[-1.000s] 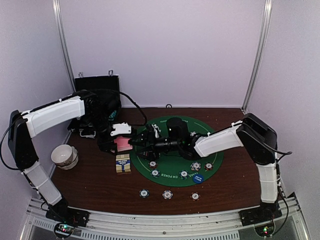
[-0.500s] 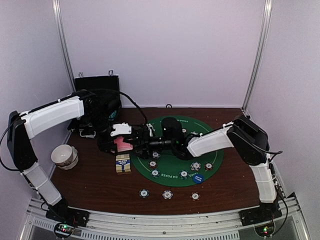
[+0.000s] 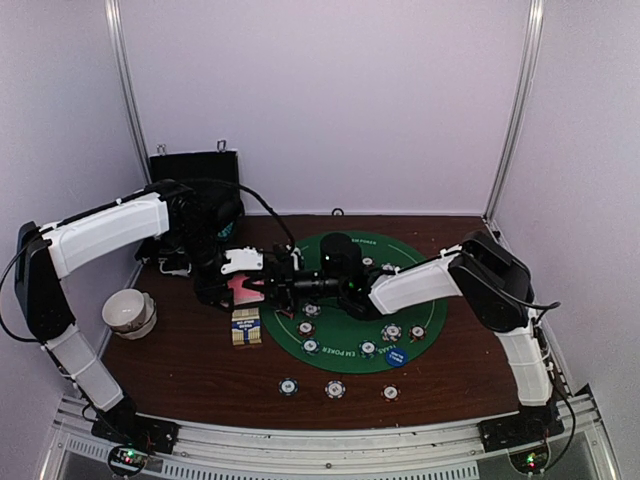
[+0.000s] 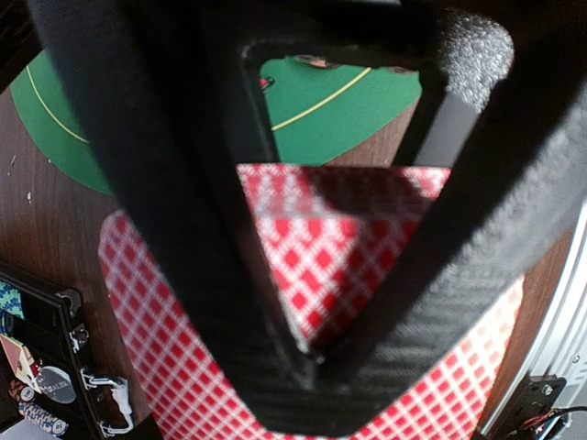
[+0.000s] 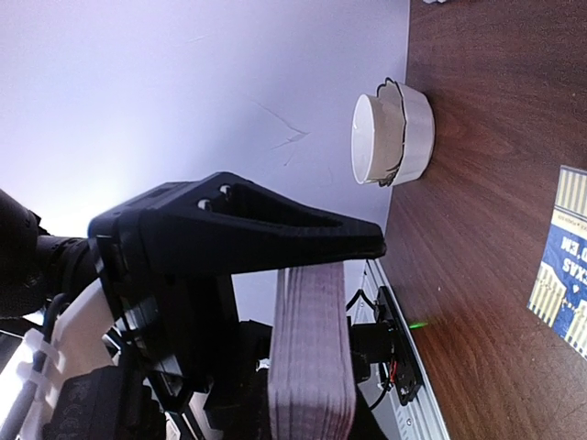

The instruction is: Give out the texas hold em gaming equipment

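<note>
A deck of pink-red-backed playing cards (image 3: 243,288) hangs above the wood table left of the green mat (image 3: 350,262), with my right gripper shut on it. In the left wrist view one black finger's V-shaped frame shows over the red-checked card backs (image 4: 358,247). My right gripper (image 3: 272,286) reaches across the mat and its tip is at the deck's right edge; its jaws are hidden. The right wrist view shows the deck's edge (image 5: 312,367) close up under a black finger (image 5: 275,229). Stripe-edged chips (image 3: 311,346) and a blue disc (image 3: 397,356) lie on the mat.
A card box (image 3: 246,326) lies just below the held deck. Three chips (image 3: 335,388) sit in a row near the table's front edge. A white bowl (image 3: 130,312) stands at the left, and a black case (image 3: 195,175) leans at the back left.
My right gripper has slid slightly left and closed on the deck. The left arm has held the deck still.
</note>
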